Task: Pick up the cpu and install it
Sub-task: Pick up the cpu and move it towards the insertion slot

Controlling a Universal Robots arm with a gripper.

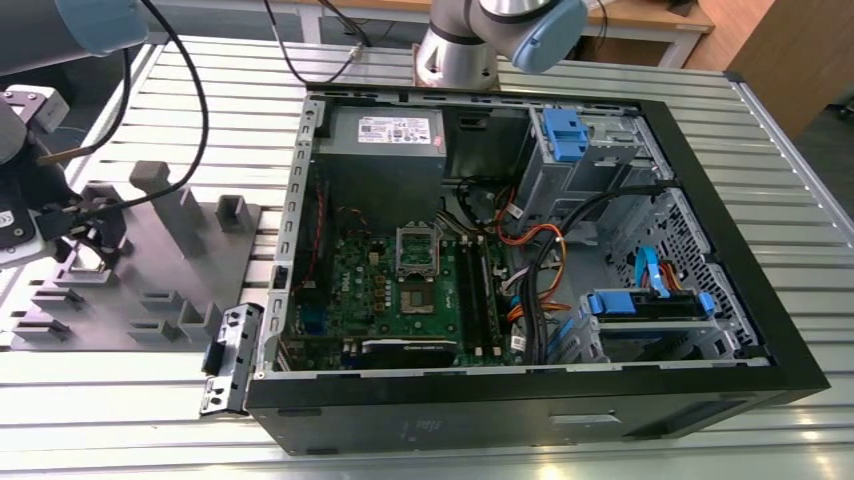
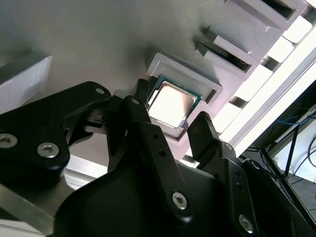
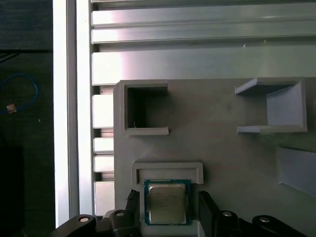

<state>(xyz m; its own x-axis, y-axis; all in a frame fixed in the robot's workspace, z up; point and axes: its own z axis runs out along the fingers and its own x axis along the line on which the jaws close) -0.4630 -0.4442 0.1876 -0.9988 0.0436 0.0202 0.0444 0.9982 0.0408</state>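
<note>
The cpu, a small square chip with a silvery top, lies flat in a shallow framed recess of the grey moulded tray. My gripper hangs just over it, open. One black finger stands on one side of the chip and the other finger on the opposite side, each with a small gap to the chip's edge. In the exterior view the gripper is over the tray at that view's left, outside the computer case.
The open black case lies on a slatted aluminium table. Its green motherboard carries a silver socket frame; cables and blue drive brackets fill the exterior view's right side. Upright grey blocks rise from the tray beside the gripper.
</note>
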